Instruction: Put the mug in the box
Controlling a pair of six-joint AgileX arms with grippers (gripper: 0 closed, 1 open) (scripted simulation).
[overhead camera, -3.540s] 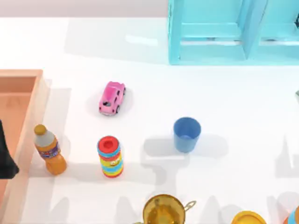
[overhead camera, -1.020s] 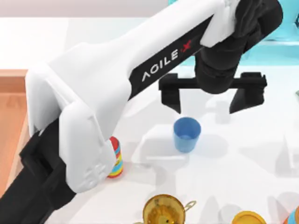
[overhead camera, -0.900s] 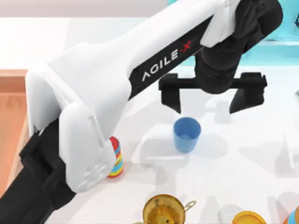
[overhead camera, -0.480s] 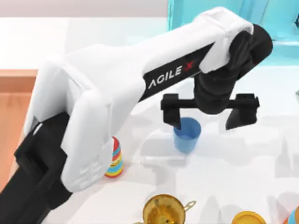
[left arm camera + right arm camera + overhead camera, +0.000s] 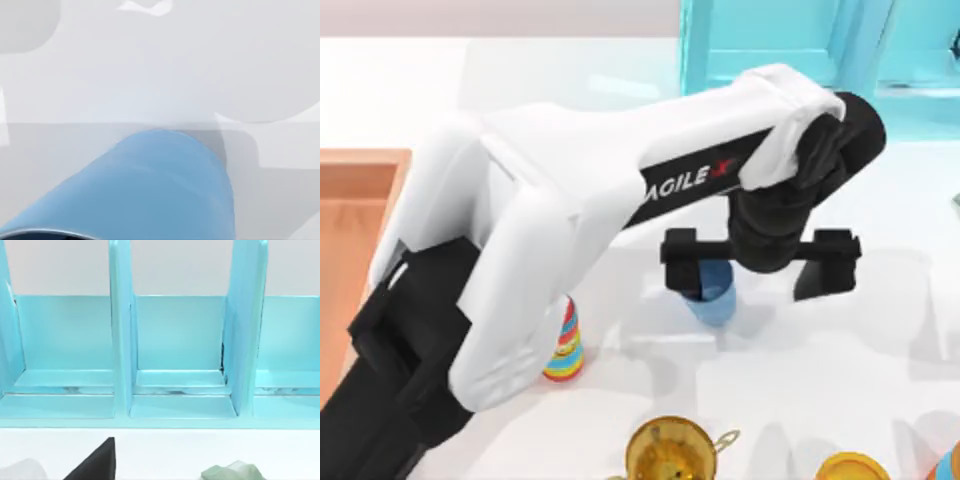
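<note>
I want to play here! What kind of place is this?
It looks like a computer-made robot test table, not a real playroom. A white tabletop holds a scatter of things: a blue mug, a golden cup and a cyan shelf frame, with the left gripper over the mug.

Bright even light, soft grey shadows on the white table (image 5: 880, 330); no glare, slight softness throughout

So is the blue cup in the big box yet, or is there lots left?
Lots left. The left claw has reached the mug and hangs open around it, one finger at its rim. The mug stands on the table, ungripped. It must be squeezed, lifted and carried to the box at the table's left edge.
</note>
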